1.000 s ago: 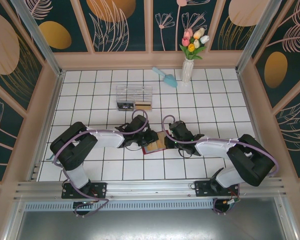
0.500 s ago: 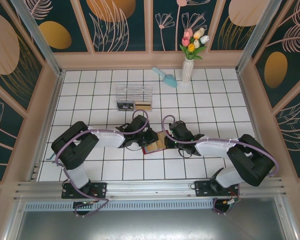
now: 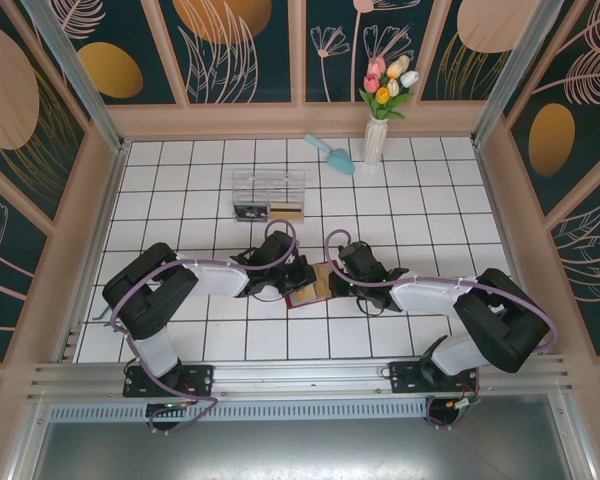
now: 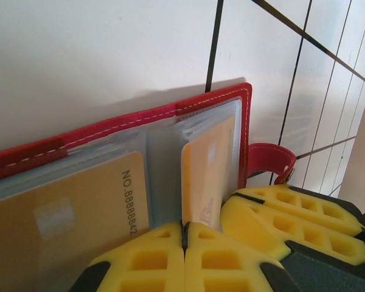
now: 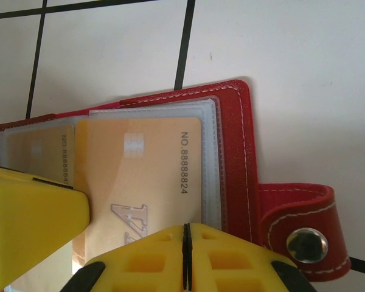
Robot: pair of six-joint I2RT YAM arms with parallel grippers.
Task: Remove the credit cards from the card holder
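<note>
Pinching gold credit card (image 5: 143, 176) by its near edge, right gripper (image 5: 185, 249) pads nearly together; long axis apparently pointing straight away from fingers. Clamping sleeve leaf (image 4: 164, 170) of open card holder (image 3: 315, 287), left gripper (image 4: 184, 234) closed, opposite side. Clear box (image 3: 268, 194) beyond holder.

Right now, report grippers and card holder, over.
Left gripper shut on upright gold card in its sleeve. Right gripper slightly open, tips over second gold card. Open card holder on tiles. Nothing blocking.
</note>
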